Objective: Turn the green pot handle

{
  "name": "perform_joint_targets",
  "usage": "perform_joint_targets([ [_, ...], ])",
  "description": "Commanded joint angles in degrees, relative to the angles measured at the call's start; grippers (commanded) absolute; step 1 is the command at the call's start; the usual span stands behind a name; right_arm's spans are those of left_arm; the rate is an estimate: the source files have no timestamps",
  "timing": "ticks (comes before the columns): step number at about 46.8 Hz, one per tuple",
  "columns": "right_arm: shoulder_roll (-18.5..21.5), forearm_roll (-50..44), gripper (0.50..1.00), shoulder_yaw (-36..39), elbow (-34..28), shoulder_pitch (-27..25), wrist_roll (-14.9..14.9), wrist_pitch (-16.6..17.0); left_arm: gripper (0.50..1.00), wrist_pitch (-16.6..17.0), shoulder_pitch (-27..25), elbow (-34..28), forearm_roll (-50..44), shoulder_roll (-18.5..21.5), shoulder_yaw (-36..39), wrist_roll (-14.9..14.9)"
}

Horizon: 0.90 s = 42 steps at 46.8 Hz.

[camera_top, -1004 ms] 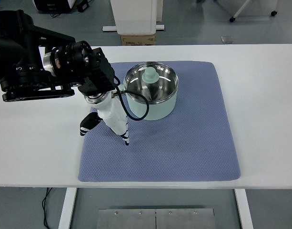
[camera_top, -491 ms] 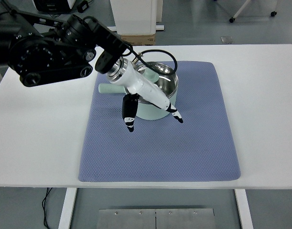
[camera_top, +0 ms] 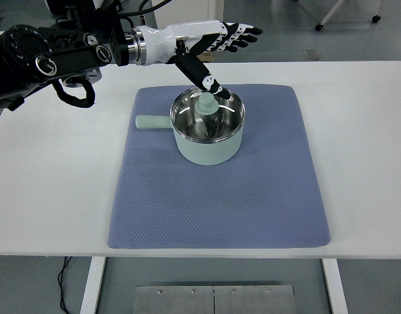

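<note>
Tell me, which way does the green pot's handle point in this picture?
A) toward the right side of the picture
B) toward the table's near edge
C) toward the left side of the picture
C: the handle juts from the green pot toward the picture's left, over the blue mat.

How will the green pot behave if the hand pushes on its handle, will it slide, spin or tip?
The green pot looks rigid, with a wide flat base, so tipping seems unlikely. Its handle sticks out sideways to the left, so a sideways push there would probably spin it. The textured blue mat beneath may add grip, so expect it to drag rather than glide.
</note>
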Motion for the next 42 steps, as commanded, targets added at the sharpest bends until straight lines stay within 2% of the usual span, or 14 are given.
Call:
perform_joint_targets([
  [1,0.0,0.0,1.0,0.0,0.0,0.0,0.0,-0.01,1.0,2.46,1.0,0.33,-0.48,1.53,-0.14,0.0],
  [9,0.0,0.0,1.0,0.0,0.0,0.0,0.0,-0.01,1.0,3.44,4.69,2.96,-3.9,3.82,-3.21,0.0],
  [17,0.0,0.0,1.0,0.0,0.0,0.0,0.0,-0.01,1.0,2.82,11.55,8.94,-7.86,6.02,-11.56,0.35],
  [27,0.0,0.0,1.0,0.0,0.0,0.0,0.0,-0.01,1.0,2.82,17.26,10.79,-9.09,8.04,-18.33,0.79],
  [42,0.0,0.0,1.0,0.0,0.0,0.0,0.0,-0.01,1.0,2.91,25.08,16.59,-21.74,7.34,-23.16,4.74],
])
